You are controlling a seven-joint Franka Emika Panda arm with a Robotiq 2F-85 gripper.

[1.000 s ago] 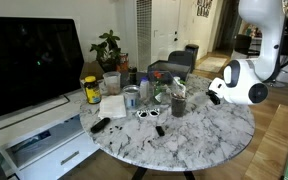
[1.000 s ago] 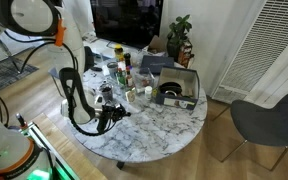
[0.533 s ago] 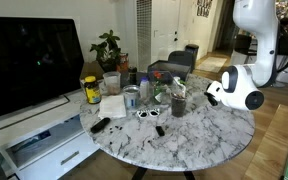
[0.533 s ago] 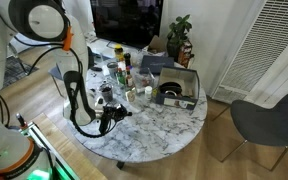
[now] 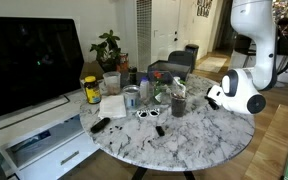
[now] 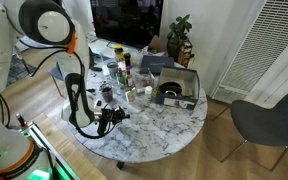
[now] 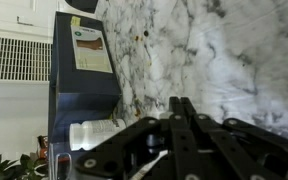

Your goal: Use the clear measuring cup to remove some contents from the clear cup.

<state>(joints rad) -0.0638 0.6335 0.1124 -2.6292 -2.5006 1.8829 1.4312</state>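
The clear cup [image 5: 178, 100] is a tall, narrow tumbler that looks dark greenish-grey. It stands upright near the middle of the marble table [image 5: 199, 135]. My gripper [image 5: 211, 97] hangs over the table top, a short way from the cup and apart from it. It also shows in an exterior view [image 6: 112, 114]. In the wrist view the gripper [image 7: 179, 104] has its jaws pressed together with nothing between them, over bare marble. The clear measuring cup stands at the back of the table, beside the yellow jar. The cup does not show in the wrist view.
A steel can [image 5: 132, 97], the clear measuring cup, a yellow jar [image 5: 91, 90], a white cloth [image 5: 112, 106] and small items crowd the table's far half. A dark blue box [image 7: 84, 60] lies beyond. A TV [image 5: 29, 60] stands beside the table.
The arm has shifted slightly. The wrist and gripper have come a little lower and closer to the table. The jaws stay shut. Nothing on the table has moved.
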